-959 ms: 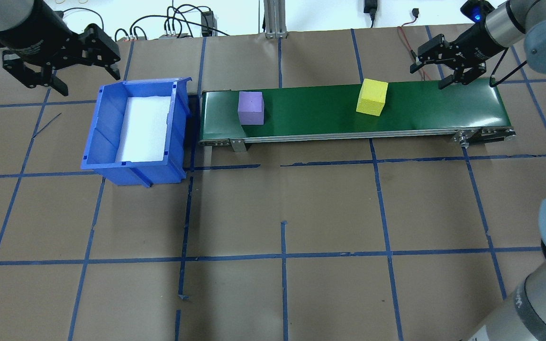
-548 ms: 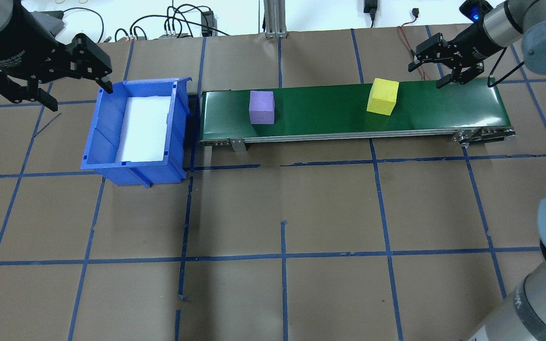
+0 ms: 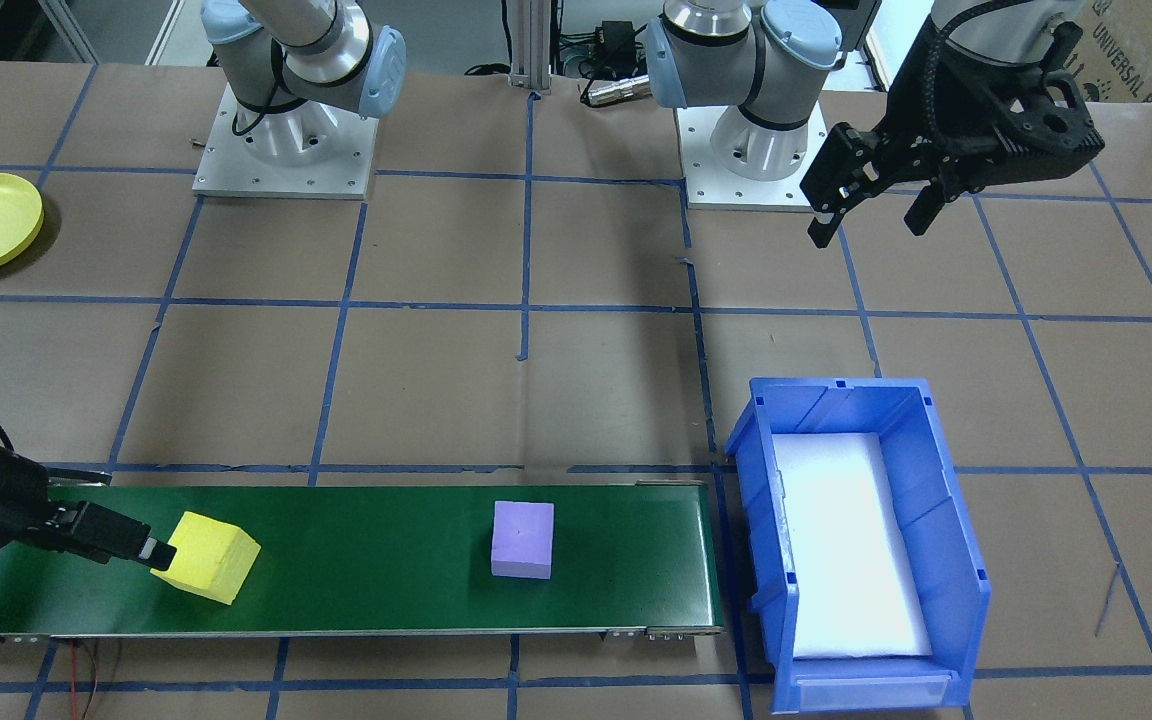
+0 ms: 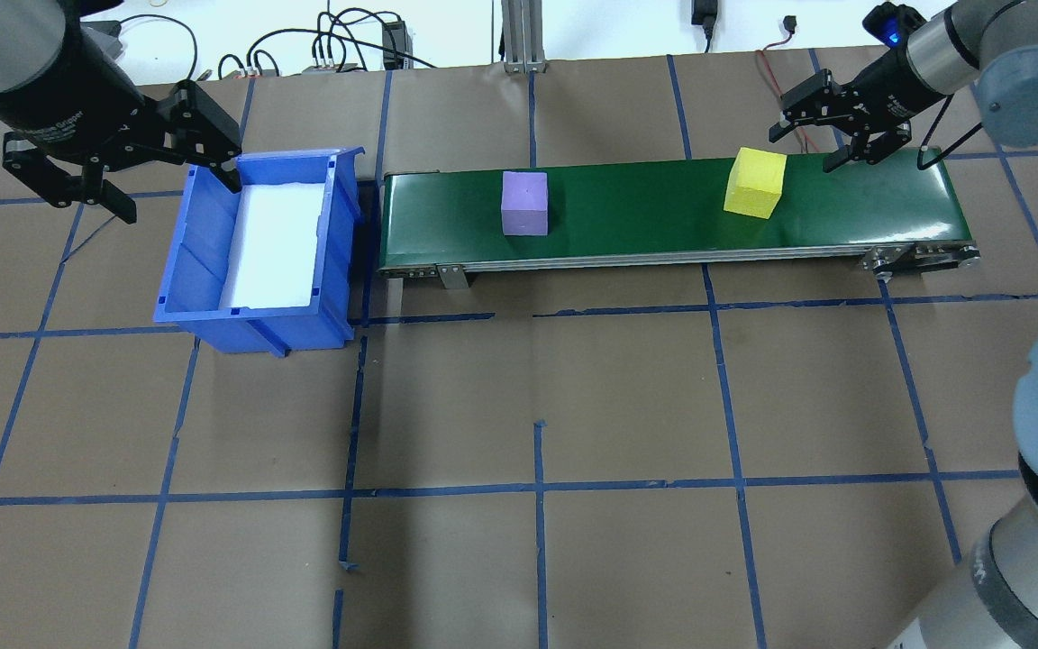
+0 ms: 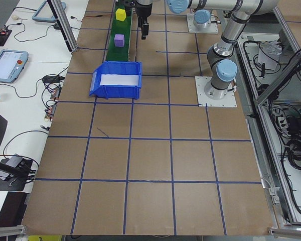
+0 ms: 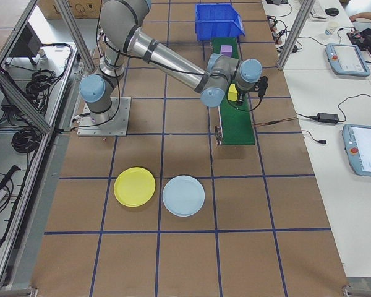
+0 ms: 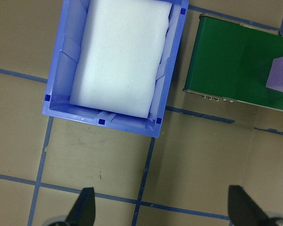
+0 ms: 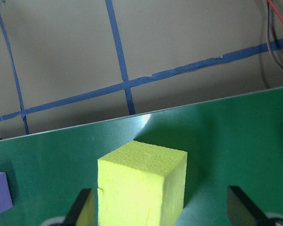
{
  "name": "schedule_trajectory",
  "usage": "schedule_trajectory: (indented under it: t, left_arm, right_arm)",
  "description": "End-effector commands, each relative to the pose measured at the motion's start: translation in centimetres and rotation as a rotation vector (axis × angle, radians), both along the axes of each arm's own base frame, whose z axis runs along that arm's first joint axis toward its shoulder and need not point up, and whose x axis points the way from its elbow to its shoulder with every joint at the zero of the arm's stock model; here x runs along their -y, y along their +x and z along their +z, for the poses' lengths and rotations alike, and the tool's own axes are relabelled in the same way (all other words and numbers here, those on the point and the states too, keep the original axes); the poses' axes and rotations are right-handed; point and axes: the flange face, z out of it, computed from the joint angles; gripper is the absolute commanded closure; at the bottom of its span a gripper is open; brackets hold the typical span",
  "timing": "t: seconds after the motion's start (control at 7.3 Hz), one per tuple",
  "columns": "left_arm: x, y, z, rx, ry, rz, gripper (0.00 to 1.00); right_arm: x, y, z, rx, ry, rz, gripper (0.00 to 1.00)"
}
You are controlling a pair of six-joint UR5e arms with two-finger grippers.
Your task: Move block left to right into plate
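**A:** What was on the table, going left to right from over the robot's shoulders?

**B:** The left gripper (image 4: 122,167), black metal, hung with its jaws spread wide and nothing between them, over the near right corner of a bin (image 4: 204,261). That bin was glossy blue plastic, rectangular with ribbed walls, and held one flat white foam slab (image 4: 274,242) covering its floor. Just beside it ran a long belt (image 4: 645,221), smooth dark green with a slight sheen, on a metal frame.

**B:** On the belt sat two foam cubes with a grainy surface: a purple block (image 4: 524,203) near the bin end and a yellow block (image 4: 755,183) toward the other end, turned slightly askew.

**A:** And the right gripper (image 4: 834,126)?

**B:** It was released too. In its wrist view the two fingertips (image 8: 82,207) stood on either side of the yellow block, apart from it. In the front view one fingertip seemed to reach the block's edge, though I could not tell whether it touched.

**A:** Where was the plate (image 6: 135,187)?

**B:** On the brown paper past the belt's right end, well apart from both blocks. It was round, shallow, bright yellow plastic, with nothing in it. A second round dish (image 6: 183,195), pale blue, lay just beside it, also bare.

**A:** So the count?

**B:** Two blocks, two round dishes, one bin, one belt.
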Motion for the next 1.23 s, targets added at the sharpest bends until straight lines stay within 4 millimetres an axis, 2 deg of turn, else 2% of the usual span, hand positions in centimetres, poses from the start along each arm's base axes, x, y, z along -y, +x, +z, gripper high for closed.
schedule_trajectory:
  t: [0.0, 0.14, 0.27, 0.41, 0.55, 0.69, 0.82, 0.96, 1.1]
  left_arm:
    - [0.2, -0.2, -0.4, 0.0, 0.011, -0.004, 0.0]
    - [0.3, -0.6, -1.4, -0.015, 0.029, -0.005, 0.0]
    - [0.0, -1.9, -2.7, -0.017, 0.049, -0.037, 0.0]
    - [-0.2, -4.3, -3.6, -0.014, 0.053, -0.082, 0.0]
    - [0.2, -5.8, -4.0, -0.01, 0.04, -0.103, 0.0]
    - [0.2, -6.0, -4.2, -0.012, 0.043, -0.092, 0.0]
    - [0.2, -5.9, -4.0, -0.011, 0.037, -0.1, 0.0]
    - [0.6, -5.7, -3.6, -0.009, -0.001, -0.106, 0.0]
    - [0.8, -5.3, -3.4, -0.009, -0.021, -0.1, 0.0]
  right_arm:
    - [0.1, 0.3, -0.7, 0.0, 0.006, 0.004, 0.0]
    - [0.2, 0.3, -1.1, 0.0, 0.01, 0.007, 0.0]
    - [0.6, 0.1, -2.4, -0.011, 0.017, 0.007, 0.0]
    - [0.6, -0.1, -2.7, -0.03, 0.02, 0.008, 0.0]
    - [0.5, -0.4, -3.1, -0.058, 0.033, 0.011, 0.0]
    - [0.5, -0.9, -3.5, -0.115, 0.042, 0.018, 0.03]
    - [0.6, -1.5, -3.8, -0.178, 0.035, 0.03, 0.21]
    - [0.5, -1.9, -3.4, -0.224, 0.034, 0.052, 0.56]
    - [0.1, -2.6, -2.9, -0.294, 0.04, 0.079, 0.71]
